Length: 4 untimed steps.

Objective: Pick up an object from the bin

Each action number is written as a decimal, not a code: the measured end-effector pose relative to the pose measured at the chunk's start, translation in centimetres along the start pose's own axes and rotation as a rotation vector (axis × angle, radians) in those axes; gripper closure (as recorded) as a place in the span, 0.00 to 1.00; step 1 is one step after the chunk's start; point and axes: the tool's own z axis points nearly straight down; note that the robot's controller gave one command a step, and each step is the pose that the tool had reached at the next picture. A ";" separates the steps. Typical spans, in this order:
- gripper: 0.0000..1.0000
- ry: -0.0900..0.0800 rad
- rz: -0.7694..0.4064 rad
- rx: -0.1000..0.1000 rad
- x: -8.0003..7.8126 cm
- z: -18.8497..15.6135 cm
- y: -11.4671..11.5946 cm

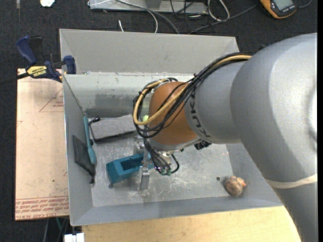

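The arm (pixel 272 110) looms nearest; its gripper (pixel 145 178) sits just right of the teal block (pixel 122 169), spread impossible to tell; probably the approach; next needs centring over that block.

Left side of the bin (pixel 151 52) is obstructed. A black flat piece (pixel 81 154) and a teal-handled tool (pixel 91 137) sit against the left wall, a grey pad (pixel 112 127) just beside them, and a teal block (pixel 121 169) at lower centre-left. The floor is open from lower centre rightward, save a brown lump (pixel 234 185) near the lower right corner. The arm (pixel 262 105) covers the upper right.
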 end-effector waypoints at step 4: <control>1.00 0.005 -0.034 0.000 2.0 -12.3 3.3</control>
